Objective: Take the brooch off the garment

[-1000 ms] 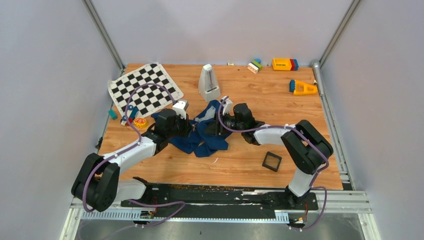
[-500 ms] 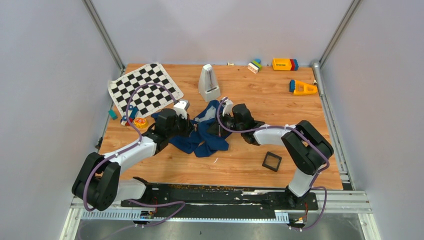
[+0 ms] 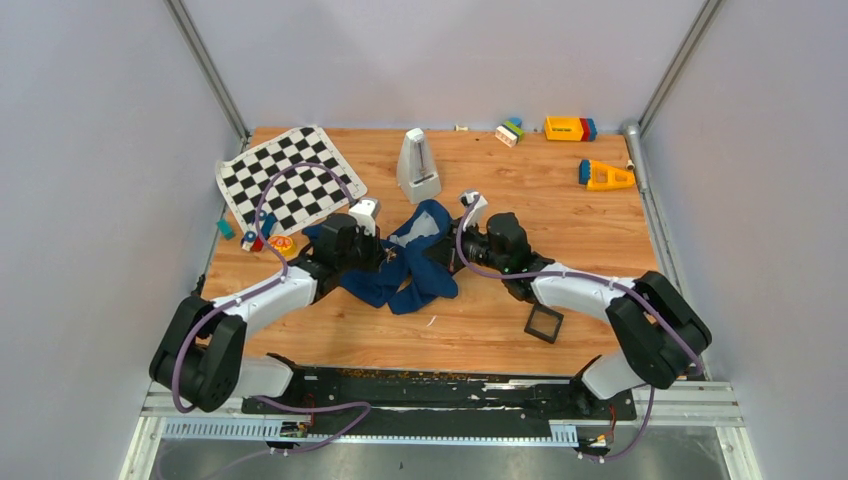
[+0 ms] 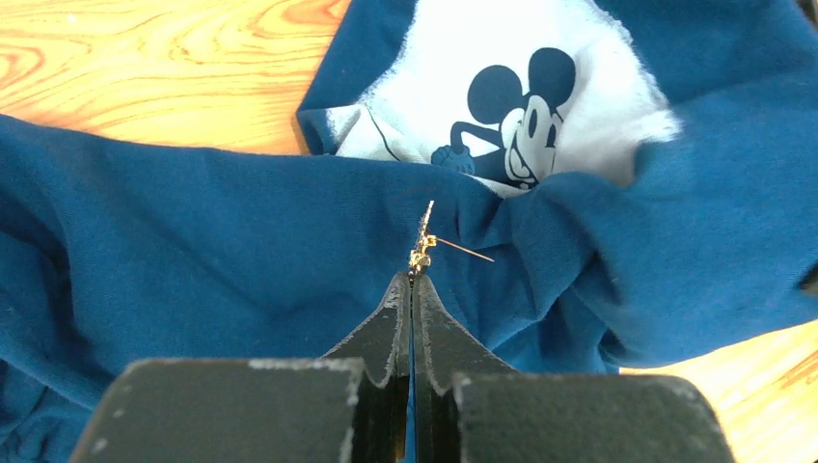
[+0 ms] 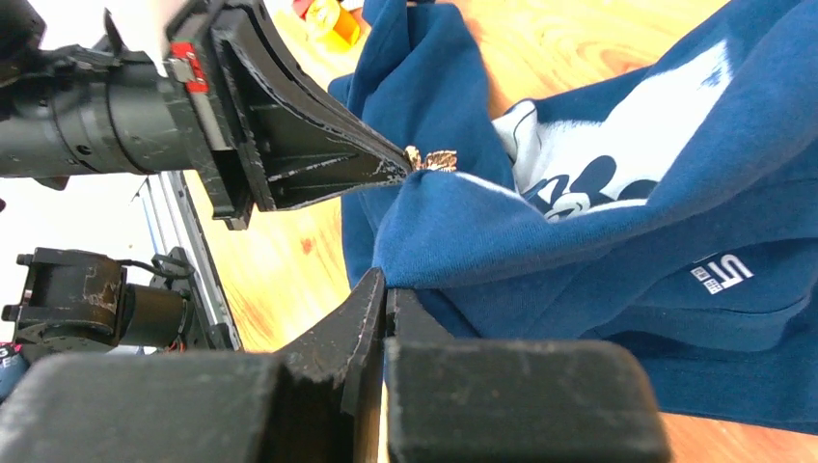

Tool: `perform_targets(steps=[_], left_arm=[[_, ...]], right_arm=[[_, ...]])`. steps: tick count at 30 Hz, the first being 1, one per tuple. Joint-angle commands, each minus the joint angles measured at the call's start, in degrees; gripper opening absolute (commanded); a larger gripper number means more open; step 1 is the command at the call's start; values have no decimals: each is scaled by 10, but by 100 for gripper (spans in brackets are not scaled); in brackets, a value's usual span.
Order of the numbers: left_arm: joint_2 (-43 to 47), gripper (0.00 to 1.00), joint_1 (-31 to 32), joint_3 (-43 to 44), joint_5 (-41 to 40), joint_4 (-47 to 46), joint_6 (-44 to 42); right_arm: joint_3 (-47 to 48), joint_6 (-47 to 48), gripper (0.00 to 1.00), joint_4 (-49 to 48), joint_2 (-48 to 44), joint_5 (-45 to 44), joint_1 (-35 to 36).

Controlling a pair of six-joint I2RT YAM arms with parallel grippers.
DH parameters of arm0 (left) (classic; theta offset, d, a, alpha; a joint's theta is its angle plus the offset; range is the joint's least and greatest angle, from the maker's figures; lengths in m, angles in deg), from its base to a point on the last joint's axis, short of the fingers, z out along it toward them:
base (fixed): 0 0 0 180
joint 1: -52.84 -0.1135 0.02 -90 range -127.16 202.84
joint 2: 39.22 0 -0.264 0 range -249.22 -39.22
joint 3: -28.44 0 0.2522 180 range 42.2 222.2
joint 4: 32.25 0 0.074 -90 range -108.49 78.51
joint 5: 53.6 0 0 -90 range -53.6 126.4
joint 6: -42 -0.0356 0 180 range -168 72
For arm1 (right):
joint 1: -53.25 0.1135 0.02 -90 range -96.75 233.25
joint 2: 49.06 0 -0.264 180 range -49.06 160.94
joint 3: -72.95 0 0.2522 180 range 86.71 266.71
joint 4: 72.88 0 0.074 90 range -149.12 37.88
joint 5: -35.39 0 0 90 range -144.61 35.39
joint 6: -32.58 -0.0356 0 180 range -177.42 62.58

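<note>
The brooch (image 4: 422, 249), a tiny gold-brown piece with a thin pin jutting sideways, stood upright at the tips of the closed left end effector (image 4: 412, 282), against a raised fold of the garment (image 4: 193, 241). This navy T-shirt lay crumpled on the wooden surface (image 3: 560, 210), its white Mickey Mouse patch facing up.

The shirt (image 3: 415, 280) lies mid-table (image 3: 480, 335). Straight behind the shirt stands the metronome (image 3: 418, 162). Behind and left of the shirt lies the cloth (image 3: 290, 180). The toy (image 3: 282, 245) sits left of the shirt, near it. The frame (image 3: 544, 322) lies right of the shirt and before it. Well behind and right of the shirt, by the back edge, sit a small block (image 3: 510, 131) and a long block (image 3: 570, 128). The wedge (image 3: 605, 176) lies well right of the shirt, somewhat behind.

The left gripper (image 4: 412, 280) meets the shirt from its left, tips pinched on the brooch (image 4: 422, 249) at a raised fold. The right gripper (image 5: 384, 280) clamps the shirt's right side, below that fold.
</note>
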Motion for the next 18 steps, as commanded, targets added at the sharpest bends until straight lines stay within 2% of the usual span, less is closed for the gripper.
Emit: perform_targets(steps=[1,6,7,10,15,18], left_arm=[[-10,0,-2,28,-19,13,-9],[-21,0,-2,37,-42,30,-2],[-19,0,-2,37,-46,29,3],[-1,0,-2,28,-46,21,7],[44,0,-2,17,-56,22,7],[59,0,-2,13,-56,20,7]], right_arm=[[-17,23,0,-32,-47,-51,2],[-34,22,0,-32,-69,-103,2],[-31,20,4,-23,-66,-111,2],[-16,23,26,3,-52,-121,2],[-18,23,42,-4,-48,-108,2],[-28,25,59,-14,-52,-107,2]])
